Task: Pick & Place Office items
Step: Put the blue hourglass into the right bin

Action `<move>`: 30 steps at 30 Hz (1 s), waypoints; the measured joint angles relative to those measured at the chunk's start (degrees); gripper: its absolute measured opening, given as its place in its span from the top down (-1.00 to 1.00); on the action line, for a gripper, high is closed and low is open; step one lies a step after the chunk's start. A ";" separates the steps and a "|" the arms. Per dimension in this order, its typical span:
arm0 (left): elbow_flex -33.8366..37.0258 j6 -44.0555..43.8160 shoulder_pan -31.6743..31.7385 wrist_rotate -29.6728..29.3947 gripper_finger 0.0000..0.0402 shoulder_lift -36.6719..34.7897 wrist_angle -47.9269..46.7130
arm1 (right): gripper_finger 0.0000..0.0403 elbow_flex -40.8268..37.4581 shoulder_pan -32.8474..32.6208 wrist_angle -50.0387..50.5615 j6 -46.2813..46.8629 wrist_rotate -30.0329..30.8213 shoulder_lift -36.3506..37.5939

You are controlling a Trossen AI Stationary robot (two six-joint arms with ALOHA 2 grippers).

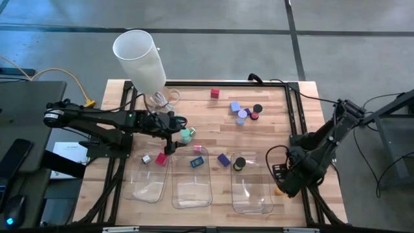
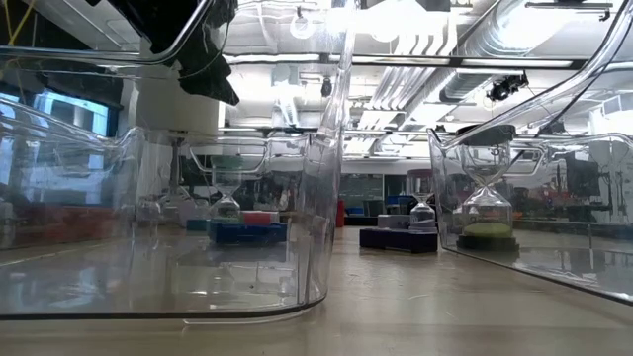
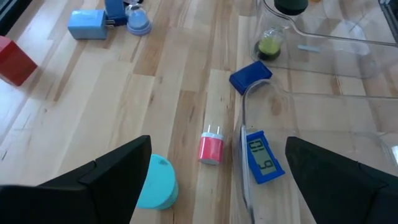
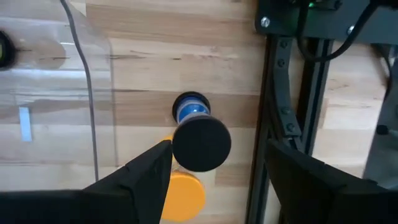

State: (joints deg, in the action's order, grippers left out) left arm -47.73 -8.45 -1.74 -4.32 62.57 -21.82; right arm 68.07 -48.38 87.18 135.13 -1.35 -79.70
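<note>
Left gripper (image 3: 211,180), fingers apart, hovers above the pink plug (image 3: 211,148) beside the middle tray (image 1: 192,188); next, stay still there.

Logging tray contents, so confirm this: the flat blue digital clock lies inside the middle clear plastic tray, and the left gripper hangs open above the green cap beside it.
That is right. The left gripper hangs open, and the cap under it is teal-green, as the left wrist view shows. The flat blue digital clock does lie inside the middle clear plastic tray.
</note>
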 joint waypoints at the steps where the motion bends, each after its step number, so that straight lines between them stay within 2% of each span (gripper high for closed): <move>1: -0.01 0.06 0.00 0.00 -0.81 0.00 0.02 | -0.21 0.00 -0.40 -0.16 0.71 -0.03 0.00; 5: 0.01 0.07 0.00 0.00 -0.81 0.00 0.02 | -0.21 -0.16 -1.52 -0.61 2.59 0.31 -0.33; 15: 0.01 0.09 0.00 0.00 -0.81 0.00 0.00 | -0.22 -7.11 -1.77 -9.59 2.74 -0.18 -0.33; 30: 0.01 0.12 0.00 0.00 -0.81 0.00 0.00 | -0.22 -12.98 -1.72 -17.37 2.76 -0.33 -0.33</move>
State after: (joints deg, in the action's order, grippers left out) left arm -47.72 -8.33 -1.74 -4.32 62.57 -21.82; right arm 55.09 -50.11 69.81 137.89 -1.68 -80.03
